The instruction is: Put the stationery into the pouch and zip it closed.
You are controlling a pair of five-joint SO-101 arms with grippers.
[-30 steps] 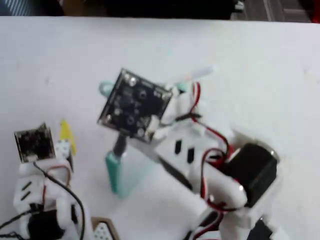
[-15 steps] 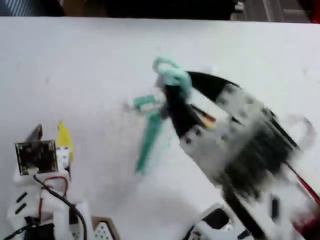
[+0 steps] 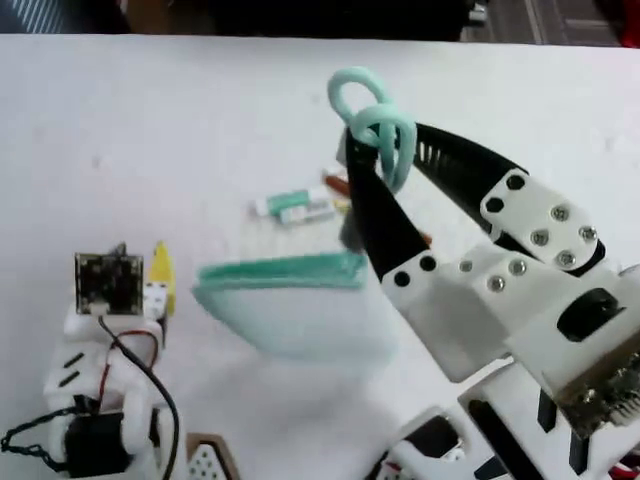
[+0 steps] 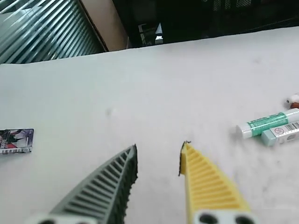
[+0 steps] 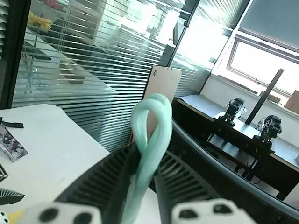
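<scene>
My right gripper (image 3: 383, 140) is raised over the table's middle, shut on the pouch's mint strap loop (image 3: 368, 108); the right wrist view shows the strap loop (image 5: 148, 135) pinched between the dark fingers (image 5: 105, 182). The pouch (image 3: 295, 315), pale with a teal zip edge, is below and left of that gripper; whether it rests on the table I cannot tell. A green-and-white tube (image 3: 285, 203), a small eraser (image 3: 310, 213) and a brown item (image 3: 335, 184) lie beyond the pouch. My left gripper (image 4: 159, 151) is open low over bare table, with the tube (image 4: 267, 123) and eraser (image 4: 280, 134) off to its side.
A small printed card (image 4: 16, 140) lies on the table away from the stationery. The table's far edge (image 3: 250, 36) meets a dark background. A brown-and-white object (image 3: 205, 462) pokes in at the near edge beside the left arm (image 3: 100, 400).
The right arm swung up and back with the strap loop, its camera end now near the front right. The pouch turned and spread out flat-on. The left arm shifted slightly right.
</scene>
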